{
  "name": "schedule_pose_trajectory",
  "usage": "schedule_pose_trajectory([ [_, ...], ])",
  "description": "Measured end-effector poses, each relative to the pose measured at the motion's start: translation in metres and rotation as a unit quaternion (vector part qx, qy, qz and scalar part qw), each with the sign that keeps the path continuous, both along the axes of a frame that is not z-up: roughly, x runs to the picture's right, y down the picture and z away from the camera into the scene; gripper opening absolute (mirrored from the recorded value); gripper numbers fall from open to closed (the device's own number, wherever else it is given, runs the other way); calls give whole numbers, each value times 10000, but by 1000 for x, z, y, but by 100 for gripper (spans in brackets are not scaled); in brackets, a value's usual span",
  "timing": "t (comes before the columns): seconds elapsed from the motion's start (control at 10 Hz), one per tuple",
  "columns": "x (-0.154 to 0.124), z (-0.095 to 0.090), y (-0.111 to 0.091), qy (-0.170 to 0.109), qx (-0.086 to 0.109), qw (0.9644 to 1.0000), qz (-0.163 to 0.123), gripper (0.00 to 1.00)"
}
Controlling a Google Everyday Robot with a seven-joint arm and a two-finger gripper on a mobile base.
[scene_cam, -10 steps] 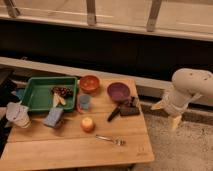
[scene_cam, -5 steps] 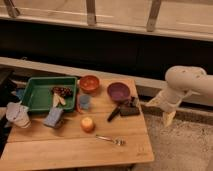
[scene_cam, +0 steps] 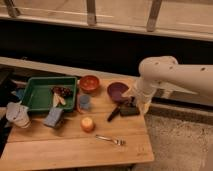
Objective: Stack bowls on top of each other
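Purple bowl (scene_cam: 117,91) beside gripper (scene_cam: 135,101) (black tool (scene_cam: 124,111) near); orange-red bowl (scene_cam: 89,83) apart.

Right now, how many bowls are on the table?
2. The orange-red bowl sits by the far right corner of the green tray; the purple bowl is right of it, with the tool just beside it. None looks hidden.

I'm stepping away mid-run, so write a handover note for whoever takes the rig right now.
Tool: raised high at the table's right side, just right of the purple bowl.
Bowls: the purple bowl and the orange-red bowl stand apart on the table, the orange-red one to the left, near the green tray.
Done: nothing stacked yet.
Left: lift one bowl and set it inside the other.
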State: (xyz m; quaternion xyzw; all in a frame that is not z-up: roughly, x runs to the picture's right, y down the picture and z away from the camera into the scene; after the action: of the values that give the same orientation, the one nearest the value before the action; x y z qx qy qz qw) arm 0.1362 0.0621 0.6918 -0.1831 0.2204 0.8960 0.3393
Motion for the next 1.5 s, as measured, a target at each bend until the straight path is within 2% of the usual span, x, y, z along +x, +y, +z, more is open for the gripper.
schedule_pose_trajectory([
  [0.1, -24, -6, -8, -279, 95, 9994, -159, 78],
  [0.2, -35, -9, -12, -419, 146, 9987, -249, 78],
  [0.7, -35, -9, -12, -421, 151, 9987, -249, 78],
  [0.8, -36, -8, -13, -447, 221, 9984, -273, 78],
  [0.9, -37, -8, -16, -504, 406, 9974, -331, 78],
  [1.0, -36, -6, -28, -697, 821, 9935, -376, 78],
  [1.1, -34, -2, -42, -979, 1237, 9869, -326, 78],
  [1.2, -28, 4, -66, -1315, 1699, 9761, -332, 78],
  [1.3, -34, 12, -87, -1557, 1966, 9666, -524, 78],
  [1.5, -56, 25, -116, -1855, 2133, 9550, -894, 78],
])
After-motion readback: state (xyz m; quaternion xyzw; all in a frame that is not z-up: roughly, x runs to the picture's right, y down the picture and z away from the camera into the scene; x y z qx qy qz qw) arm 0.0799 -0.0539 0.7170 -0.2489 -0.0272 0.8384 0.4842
